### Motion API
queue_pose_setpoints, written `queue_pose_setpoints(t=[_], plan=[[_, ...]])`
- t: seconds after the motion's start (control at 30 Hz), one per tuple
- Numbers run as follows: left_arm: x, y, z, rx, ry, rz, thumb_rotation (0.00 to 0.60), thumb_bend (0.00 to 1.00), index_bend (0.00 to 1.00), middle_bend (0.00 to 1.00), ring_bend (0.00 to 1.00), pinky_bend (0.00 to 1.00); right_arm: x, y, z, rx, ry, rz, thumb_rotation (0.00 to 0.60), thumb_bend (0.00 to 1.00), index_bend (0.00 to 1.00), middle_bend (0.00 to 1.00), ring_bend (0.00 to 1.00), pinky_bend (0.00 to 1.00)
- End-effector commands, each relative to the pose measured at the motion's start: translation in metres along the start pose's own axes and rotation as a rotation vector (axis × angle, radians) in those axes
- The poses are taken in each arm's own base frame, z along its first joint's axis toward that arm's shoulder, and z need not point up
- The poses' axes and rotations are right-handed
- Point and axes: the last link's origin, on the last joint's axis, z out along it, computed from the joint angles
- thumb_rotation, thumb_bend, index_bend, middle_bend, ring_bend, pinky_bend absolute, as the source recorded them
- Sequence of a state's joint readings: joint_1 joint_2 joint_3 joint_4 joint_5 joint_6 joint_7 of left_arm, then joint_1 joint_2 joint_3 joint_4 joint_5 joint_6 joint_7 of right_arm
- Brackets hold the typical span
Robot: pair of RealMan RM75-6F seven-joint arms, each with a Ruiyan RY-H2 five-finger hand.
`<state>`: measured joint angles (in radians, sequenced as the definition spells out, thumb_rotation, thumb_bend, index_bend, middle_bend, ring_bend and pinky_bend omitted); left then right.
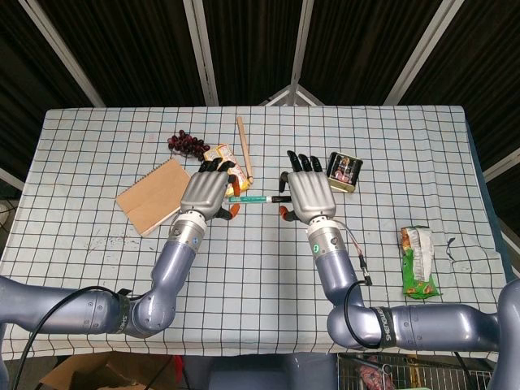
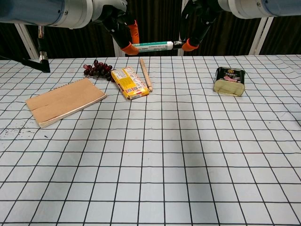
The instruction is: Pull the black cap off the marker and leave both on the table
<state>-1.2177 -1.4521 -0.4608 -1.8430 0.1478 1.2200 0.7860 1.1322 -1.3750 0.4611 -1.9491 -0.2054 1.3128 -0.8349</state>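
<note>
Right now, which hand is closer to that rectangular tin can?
The right hand hangs just left of the rectangular tin can. The left hand is farther left, beyond the green-and-white marker.

Print shows on the marker (image 2: 153, 46), the yellow packet (image 2: 131, 83) and the tin (image 2: 229, 80), but none is legible.

So the setup is a counter (image 1: 268, 268) covered with a white cloth printed in a dark grid pattern, a bit wrinkled near the right edge. Behind it everything's really dark, basically black corrugated panels (image 1: 122, 49) with pale metal struts (image 1: 199, 49) running diagonally across them. Lighting on the cloth is bright and even. A bit of cardboard box (image 1: 73, 375) peeks out under the near edge, bottom left.
</note>
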Motion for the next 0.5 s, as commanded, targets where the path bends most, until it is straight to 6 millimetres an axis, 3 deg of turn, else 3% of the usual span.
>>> queue_pose_setpoints(t=[0.03,0.5], plan=[[-0.0002,0.0003,-0.0002,-0.001,0.000,-0.001,0.600,0.63,0.73,0.11,0.00,0.00,-0.0006,0.0003,0.0004,-0.002,-0.002,-0.003,0.600,0.33,0.50,0.00,0.01,0.00],[-0.0001,-0.0001,0.0002,0.001,0.000,-0.006,0.600,0.63,0.73,0.11,0.00,0.00,-0.0032,0.0007,0.0038,-0.004,-0.015,0.001,0.600,0.34,0.56,0.00,0.02,0.00]])
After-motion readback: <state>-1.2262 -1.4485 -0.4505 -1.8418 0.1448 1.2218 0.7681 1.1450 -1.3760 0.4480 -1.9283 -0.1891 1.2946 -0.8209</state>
